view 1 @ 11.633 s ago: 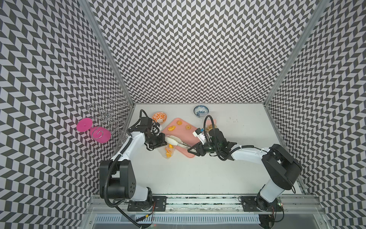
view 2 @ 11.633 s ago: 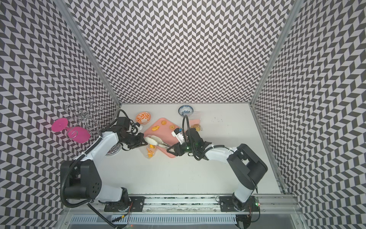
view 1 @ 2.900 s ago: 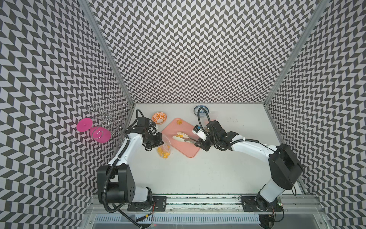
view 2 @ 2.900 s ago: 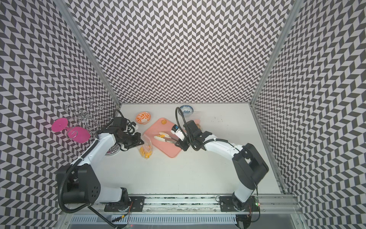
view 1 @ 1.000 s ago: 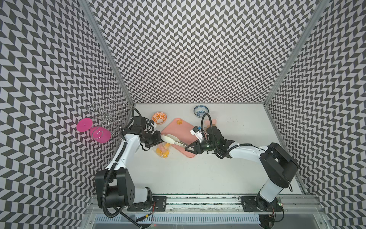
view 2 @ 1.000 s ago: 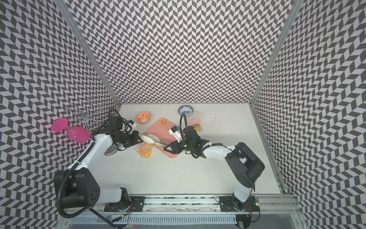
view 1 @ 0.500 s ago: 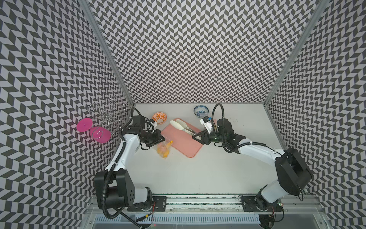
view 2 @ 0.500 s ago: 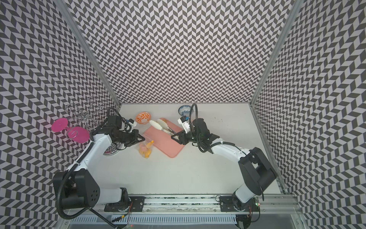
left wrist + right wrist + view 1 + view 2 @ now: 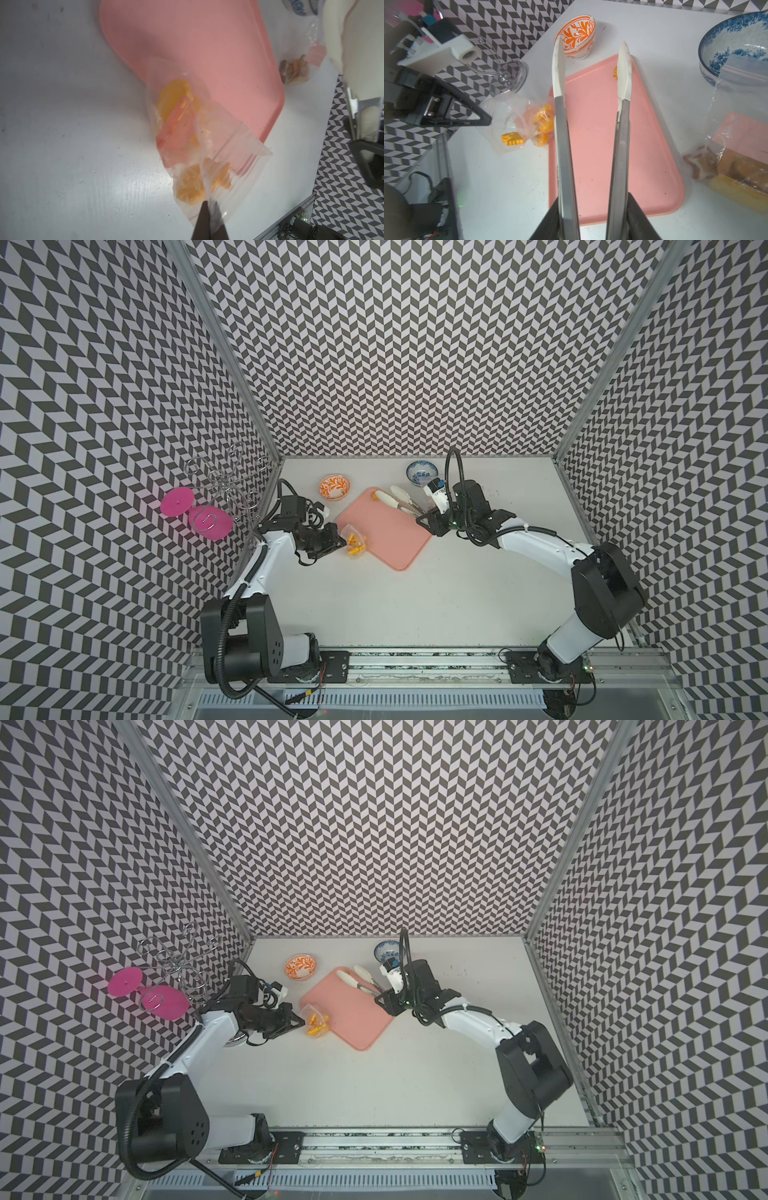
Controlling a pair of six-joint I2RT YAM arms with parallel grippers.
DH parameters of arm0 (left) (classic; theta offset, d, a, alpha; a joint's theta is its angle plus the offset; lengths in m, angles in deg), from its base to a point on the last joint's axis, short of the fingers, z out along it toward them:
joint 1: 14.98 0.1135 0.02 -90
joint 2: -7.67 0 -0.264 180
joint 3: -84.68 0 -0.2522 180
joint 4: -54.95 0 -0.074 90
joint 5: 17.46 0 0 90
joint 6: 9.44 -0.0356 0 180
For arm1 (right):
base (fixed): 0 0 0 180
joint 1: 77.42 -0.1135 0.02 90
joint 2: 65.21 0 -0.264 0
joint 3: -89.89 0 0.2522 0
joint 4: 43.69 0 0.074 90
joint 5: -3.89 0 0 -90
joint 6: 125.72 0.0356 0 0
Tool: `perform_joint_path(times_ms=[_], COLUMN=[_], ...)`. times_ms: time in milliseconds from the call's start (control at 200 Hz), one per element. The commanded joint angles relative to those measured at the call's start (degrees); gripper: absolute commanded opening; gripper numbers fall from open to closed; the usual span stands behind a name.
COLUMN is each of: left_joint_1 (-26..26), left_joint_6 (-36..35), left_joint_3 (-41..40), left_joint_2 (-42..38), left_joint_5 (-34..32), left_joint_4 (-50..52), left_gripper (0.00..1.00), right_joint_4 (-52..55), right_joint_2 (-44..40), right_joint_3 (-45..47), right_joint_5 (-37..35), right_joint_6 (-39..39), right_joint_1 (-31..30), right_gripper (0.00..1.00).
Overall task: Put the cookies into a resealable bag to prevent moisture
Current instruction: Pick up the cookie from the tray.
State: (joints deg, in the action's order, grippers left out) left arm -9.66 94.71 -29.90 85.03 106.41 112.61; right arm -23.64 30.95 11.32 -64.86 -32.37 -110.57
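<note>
One cookie (image 9: 615,72) lies on the pink tray (image 9: 386,543), at its far corner. The tongs (image 9: 562,124) reach toward it, white tips apart and empty, one tip close by it. The right gripper (image 9: 432,524) is part-closed around the tongs' handles, firm enough to carry them yet (so I judge) loose enough to leave the arms sprung open for the pick. The left gripper (image 9: 340,542) is pinched tight on the lip of the resealable bag (image 9: 354,545), which lies just off the tray's edge on the left arm's side, handy for a short transfer. The yellow-orange cookies (image 9: 543,121) already bagged sit inside it. A second bag (image 9: 737,162) holding brown pieces lies beside the tray's opposite edge.
</note>
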Motion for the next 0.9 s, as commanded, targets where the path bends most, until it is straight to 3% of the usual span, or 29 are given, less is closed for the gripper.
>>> perform_joint_path(times_ms=[0, 491, 896], left_joint_1=[0.7, 2.6, 2.5], left_joint_6=[-0.6, -0.5, -0.6], left_joint_3=[-0.2, -0.1, -0.1], left_joint_2=[-0.2, 1.6, 1.5], left_joint_5=[-2.3, -6.5, -5.2], left_joint_4=[-3.4, -4.3, -4.3], left_gripper=[0.0, 0.0, 0.0], right_joint_4=[0.6, 6.9, 11.1], right_joint_2=[4.0, 22.2, 28.4], right_joint_3=[-3.6, -20.6, -29.4], right_joint_5=[-3.8, -14.0, -20.9], right_joint_6=[-5.1, -10.9, -13.5], right_joint_1=[-0.5, -4.7, -6.3], right_gripper=[0.42, 0.41, 0.4])
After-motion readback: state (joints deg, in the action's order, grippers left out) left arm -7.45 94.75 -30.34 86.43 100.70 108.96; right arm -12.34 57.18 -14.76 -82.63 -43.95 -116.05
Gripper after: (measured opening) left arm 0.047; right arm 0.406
